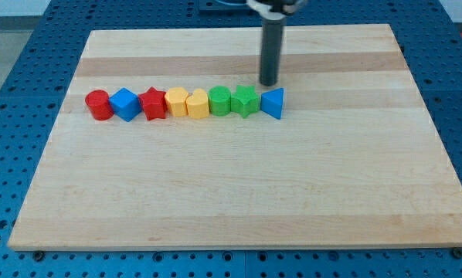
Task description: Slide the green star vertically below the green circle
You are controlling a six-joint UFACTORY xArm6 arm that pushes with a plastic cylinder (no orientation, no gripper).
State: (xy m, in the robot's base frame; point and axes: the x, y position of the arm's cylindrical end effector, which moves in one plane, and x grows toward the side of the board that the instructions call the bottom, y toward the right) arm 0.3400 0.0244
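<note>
The green star (246, 101) sits in a row of blocks across the upper part of the wooden board (239, 193). The green circle (220, 101) touches it on its left side. A blue triangle (273, 103) touches the star on its right. My tip (268, 83) is low down just behind the row, by the gap between the green star and the blue triangle, close to both but touching neither.
The row runs on to the view's left: a yellow block (198, 103), a yellow pentagon-like block (177, 101), a red star (153, 103), a blue cube (126, 103) and a red cylinder (99, 104). A blue perforated table surrounds the board.
</note>
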